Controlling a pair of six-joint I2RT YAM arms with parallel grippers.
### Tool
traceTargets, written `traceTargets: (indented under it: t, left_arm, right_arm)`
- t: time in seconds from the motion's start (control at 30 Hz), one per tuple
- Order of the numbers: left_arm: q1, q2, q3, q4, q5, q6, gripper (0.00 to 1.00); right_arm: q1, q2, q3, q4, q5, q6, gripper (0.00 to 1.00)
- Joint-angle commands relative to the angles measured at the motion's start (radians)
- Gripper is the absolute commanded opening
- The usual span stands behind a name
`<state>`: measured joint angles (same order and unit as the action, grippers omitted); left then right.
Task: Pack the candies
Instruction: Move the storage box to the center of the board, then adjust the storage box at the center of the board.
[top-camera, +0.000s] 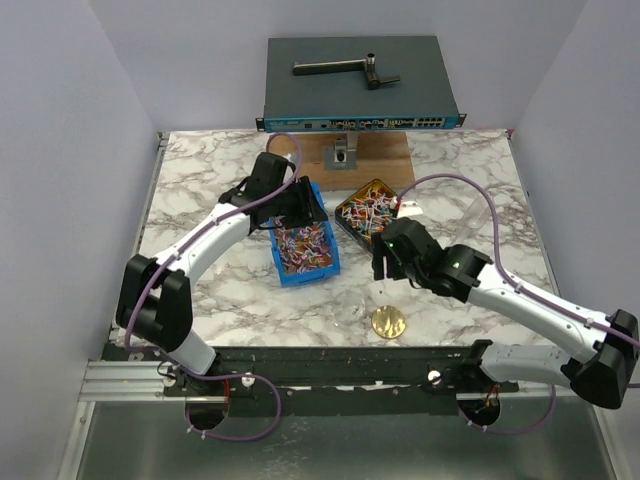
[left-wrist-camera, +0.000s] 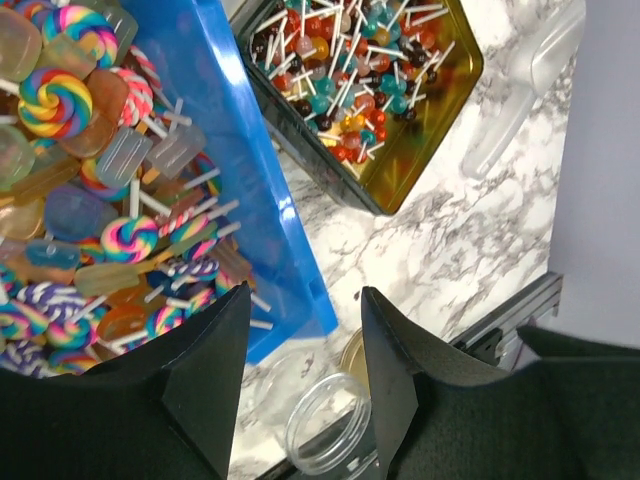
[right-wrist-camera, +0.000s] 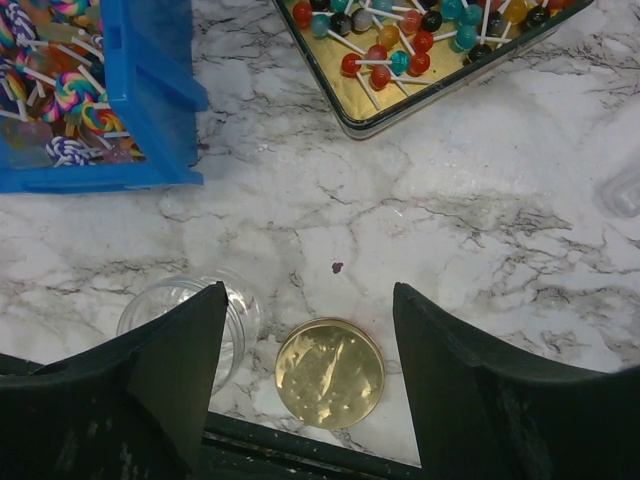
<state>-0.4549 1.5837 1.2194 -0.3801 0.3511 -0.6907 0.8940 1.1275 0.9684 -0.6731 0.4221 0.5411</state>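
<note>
- My left hand (left-wrist-camera: 300, 372) has its fingers apart and nothing between them. It hangs over the blue bin (left-wrist-camera: 272, 200). From my wrist I cannot tell how high above the rim it is.
- My right hand (right-wrist-camera: 308, 300) is spread wide too and carries nothing. It is above the front of the desk (right-wrist-camera: 470, 250), with the clear jar (right-wrist-camera: 180, 297) under its left finger and the gold lid (right-wrist-camera: 330, 372) just beside the jar.
- The candies (left-wrist-camera: 90, 180) are all in their supply containers, as far as I can see. Swirl lollipops and flat ice-pop shapes are heaped in the blue bin. Small ball lollipops (left-wrist-camera: 350, 70) lie in the gold tin (right-wrist-camera: 450, 95) next to it.
- The jar looks empty. I see clear glass and marble through it, and no colour inside. The lid lies flat on the desk, off the jar.
- A clear scoop (left-wrist-camera: 520, 95) lies on the desk beyond the tin, and neither hand touches it.
- I judge that packing has not started. The jar is open and placed within reach, so the setup is ready, but I see no sweet inside it.
- What is left is nearly everything. I must pick up candies from the bin or the tin, carry them to the jar and drop them in, probably several times. After that the gold lid likely goes on.
- My left hand is the one placed to take the first candy, and my right is well set to steady the jar.
</note>
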Motion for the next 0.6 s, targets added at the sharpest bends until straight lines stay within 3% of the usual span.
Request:
traceTargets:
  t: [0.0,0.23,0.57]
  left_arm:
    - [-0.007,-0.097,-0.035,-0.094,0.031,0.127,0.5]
    - [-0.008,-0.284,-0.068,-0.197,0.014,0.25,0.51]
    - [-0.008,-0.552,-0.15,-0.255,0.059,0.387,0.61]
  right_arm:
    - [-0.028,0.059,0.033,0.071,0.001,-0.056,0.71]
    - [-0.117,0.181,0.053,0.18,-0.109,-0.126,0.7]
    - [-0.198,0.36,0.121,0.311,-0.19,-0.17,0.67]
